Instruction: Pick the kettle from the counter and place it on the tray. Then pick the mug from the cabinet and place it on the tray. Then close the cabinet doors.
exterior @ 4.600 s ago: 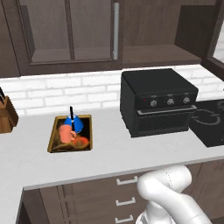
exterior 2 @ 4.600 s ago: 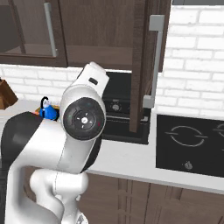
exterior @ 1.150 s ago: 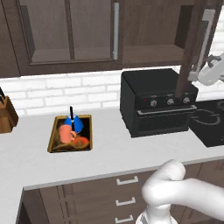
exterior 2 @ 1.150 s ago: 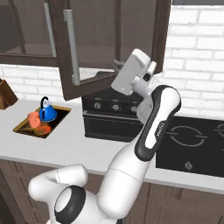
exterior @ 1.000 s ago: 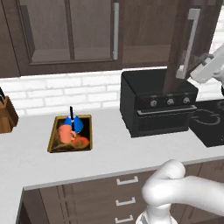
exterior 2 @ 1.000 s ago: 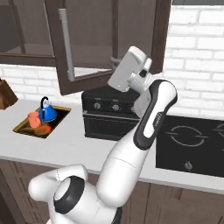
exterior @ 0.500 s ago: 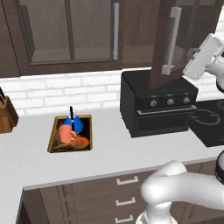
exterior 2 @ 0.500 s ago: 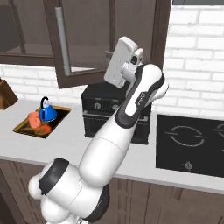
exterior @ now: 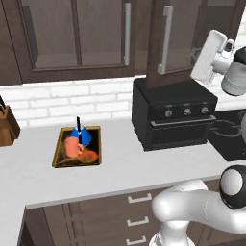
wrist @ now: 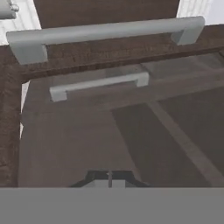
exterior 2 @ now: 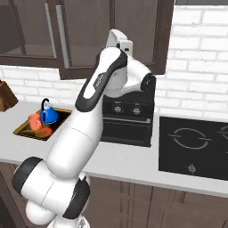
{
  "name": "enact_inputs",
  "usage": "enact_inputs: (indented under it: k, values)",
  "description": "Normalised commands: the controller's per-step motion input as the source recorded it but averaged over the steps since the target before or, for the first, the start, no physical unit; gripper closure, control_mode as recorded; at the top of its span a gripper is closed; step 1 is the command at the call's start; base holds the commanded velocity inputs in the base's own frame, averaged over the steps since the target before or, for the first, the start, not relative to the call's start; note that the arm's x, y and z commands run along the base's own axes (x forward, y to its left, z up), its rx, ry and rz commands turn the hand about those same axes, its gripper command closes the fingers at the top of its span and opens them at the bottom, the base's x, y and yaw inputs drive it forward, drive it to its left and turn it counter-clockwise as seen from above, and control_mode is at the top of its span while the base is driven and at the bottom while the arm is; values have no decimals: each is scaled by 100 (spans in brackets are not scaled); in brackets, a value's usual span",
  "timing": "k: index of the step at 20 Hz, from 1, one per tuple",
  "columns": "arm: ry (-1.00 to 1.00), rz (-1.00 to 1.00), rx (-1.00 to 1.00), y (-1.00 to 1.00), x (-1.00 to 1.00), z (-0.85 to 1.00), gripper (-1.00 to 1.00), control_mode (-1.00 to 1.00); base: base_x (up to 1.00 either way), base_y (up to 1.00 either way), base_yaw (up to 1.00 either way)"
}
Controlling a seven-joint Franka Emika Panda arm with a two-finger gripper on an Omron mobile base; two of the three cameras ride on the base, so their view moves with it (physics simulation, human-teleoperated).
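The blue kettle and the orange mug stand together on the gold-rimmed tray on the counter. From the right side the kettle, mug and tray show left of my arm. The cabinet has its left door shut. Its right door stands slightly ajar, its silver handle facing the room. My gripper is raised against that door's pane, fingertips together. Two bar handles lie across the hand view.
A black oven sits on the counter below the ajar door. A dark cooktop lies to its right. A wooden knife block stands at the far left. Brown drawer fronts run under the counter edge.
The arm swung up and left with the hand against the right cabinet door, and the door has swung from wide open to nearly shut. Kettle, mug and tray stayed put.
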Motion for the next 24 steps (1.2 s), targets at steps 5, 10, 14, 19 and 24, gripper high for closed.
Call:
enact_inputs:
  k: [5, 10, 14, 19, 24]
  values:
    - [22, -41, -1, 79, 99, 0, 100, -100, 0, 0, 0]
    - [14, -37, -3, 81, 97, -14, 100, -100, 0, 0, 0]
    - [12, -36, -2, 79, 97, -10, 100, -100, 0, 0, 0]
    - [13, -33, 0, 49, 96, -2, 100, -100, 0, 0, 0]
    - [20, -12, 0, 6, 89, 0, 100, -100, 0, 0, 0]
